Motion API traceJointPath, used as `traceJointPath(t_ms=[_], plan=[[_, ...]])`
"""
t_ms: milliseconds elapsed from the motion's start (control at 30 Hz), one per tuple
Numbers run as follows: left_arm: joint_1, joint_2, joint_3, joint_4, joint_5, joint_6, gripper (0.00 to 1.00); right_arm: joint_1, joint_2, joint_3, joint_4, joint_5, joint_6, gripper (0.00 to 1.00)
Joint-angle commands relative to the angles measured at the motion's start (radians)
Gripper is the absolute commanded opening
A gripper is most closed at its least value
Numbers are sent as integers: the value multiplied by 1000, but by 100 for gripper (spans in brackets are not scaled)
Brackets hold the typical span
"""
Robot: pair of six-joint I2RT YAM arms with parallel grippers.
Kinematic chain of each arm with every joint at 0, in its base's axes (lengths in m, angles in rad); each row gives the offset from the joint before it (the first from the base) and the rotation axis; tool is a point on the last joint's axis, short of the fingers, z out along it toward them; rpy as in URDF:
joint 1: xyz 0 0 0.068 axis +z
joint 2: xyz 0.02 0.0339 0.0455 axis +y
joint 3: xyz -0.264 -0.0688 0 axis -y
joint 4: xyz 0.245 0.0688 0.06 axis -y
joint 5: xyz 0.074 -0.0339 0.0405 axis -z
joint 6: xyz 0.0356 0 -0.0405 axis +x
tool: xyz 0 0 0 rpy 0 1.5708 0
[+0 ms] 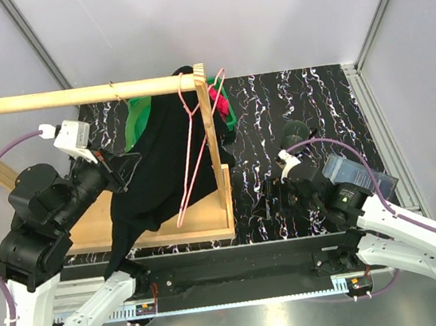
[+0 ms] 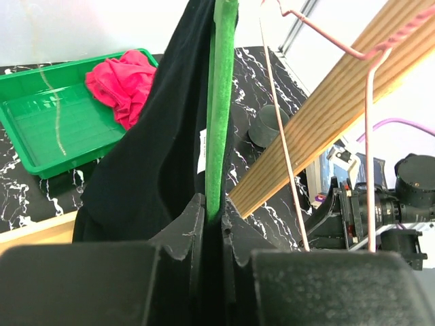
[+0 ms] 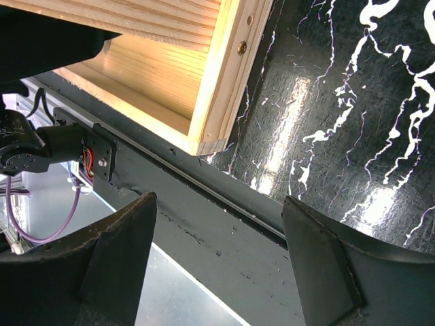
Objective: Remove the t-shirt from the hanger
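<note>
A wooden rack (image 1: 72,95) is set on the left part of the marbled black desk (image 1: 299,104), with a round rod running across its top, an upright post at the rod's right end and a flat base board below. The black t-shirt (image 1: 159,171) is hung from the rod just left of the post and is draped down over the front edge of the base board. It is carried on a green hanger (image 2: 219,102), a long green edge of which is exposed along the cloth in the left wrist view. A pink wire hanger (image 2: 369,149) is hooked on the rod beside the post and is seen bare, lying against the shirt's right side.

The left pincer (image 2: 212,210) is held at the shirt's left flank, below the rod and above the base board. Its jaws are drawn narrow onto the lower end of the green hanger, with black cloth pressed against the left finger; whether cloth is also pinched cannot be told.

The right pincer (image 3: 219,204) is found right of the rack, off the front right corner of the base board, above the desk's near edge. Its jaws are spread wide and nothing is held between them.

Behind the rack a green tray (image 2: 41,115) is placed, with a crumpled pink cloth (image 2: 122,81) lying in its far corner. A dark cup (image 2: 268,125) is stood on the desk right of the post.
</note>
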Motion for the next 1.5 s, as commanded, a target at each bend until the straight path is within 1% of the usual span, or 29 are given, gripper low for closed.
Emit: traceJointPath(t_ms=[0, 300, 467, 567, 600, 733, 767, 800, 833, 900, 933, 1000, 1100, 1167, 1267, 1400, 1467], plan=[[-1, 5, 82, 83, -53, -58, 0, 7, 0, 42, 11, 21, 6, 82], [0, 114, 232, 81, -101, -116, 0, 6, -10, 53, 11, 17, 9, 82], [0, 168, 208, 80, -116, -138, 0, 5, -16, 68, 7, 21, 16, 82], [0, 155, 134, 111, -115, -144, 0, 6, -10, 82, 4, 33, 11, 82], [-1, 149, 89, 130, -115, -147, 0, 5, -7, 90, 1, 44, 3, 82], [0, 109, -30, 172, -82, -171, 0, 7, 21, 111, -1, 90, 0, 82], [0, 100, -54, 184, -78, -176, 0, 7, 39, 120, -2, 90, -3, 82], [0, 86, -103, 202, -70, -180, 0, 6, 47, 127, 1, 125, -1, 83], [0, 79, -129, 213, -62, -193, 0, -2, 71, 133, 4, 130, 3, 85], [0, 60, -201, 236, -49, -206, 0, -19, 98, 160, 13, 98, -6, 86], [0, 56, -221, 241, -39, -217, 0, -36, 121, 171, 28, 98, -10, 85], [0, 36, -272, 259, -33, -226, 0, -56, 138, 200, 42, 41, -24, 86], [0, 10, -324, 296, -12, -240, 0, -106, 165, 235, 57, -3, -47, 86], [0, 8, -343, 305, 7, -246, 0, -172, 185, 263, 68, -67, -56, 86], [0, 33, -364, 318, 68, -246, 0, -261, 201, 294, 97, -150, -82, 86], [0, 88, -398, 338, 241, -231, 0, -320, 217, 332, 154, -210, -99, 85], [0, 123, -416, 351, 296, -228, 0, -330, 237, 349, 183, -252, -101, 84]])
